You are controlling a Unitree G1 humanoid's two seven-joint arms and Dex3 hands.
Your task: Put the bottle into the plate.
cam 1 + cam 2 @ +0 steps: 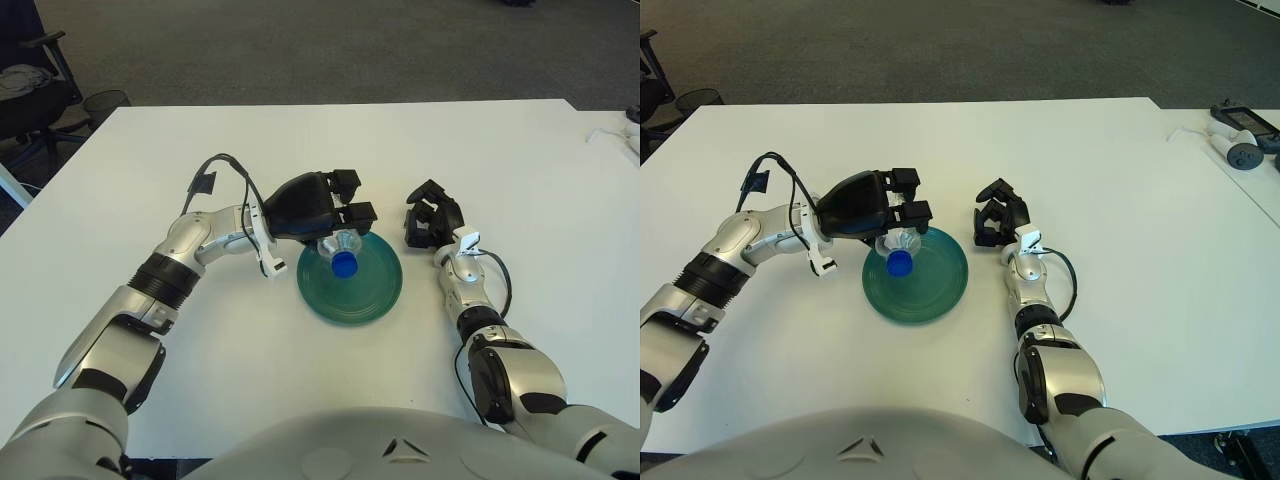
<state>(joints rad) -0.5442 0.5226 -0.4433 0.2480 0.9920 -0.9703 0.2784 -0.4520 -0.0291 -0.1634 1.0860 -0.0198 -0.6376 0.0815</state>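
Left hand (318, 208) grasping bottle (343, 252) over green plate (352, 290); right hand (430, 220) clenched beside plate; label unreadable

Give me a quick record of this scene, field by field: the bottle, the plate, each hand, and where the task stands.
bottle: clear with a blue cap, held tilted, cap end toward the robot, over the plate's left part
plate: green, round, on the white table; I cannot tell if the bottle touches it
left hand: above the plate's left rim, fingers closed on the bottle
right hand: idle, fingers curled, showing just right of the plate
task state: bottle over the plate, not yet released
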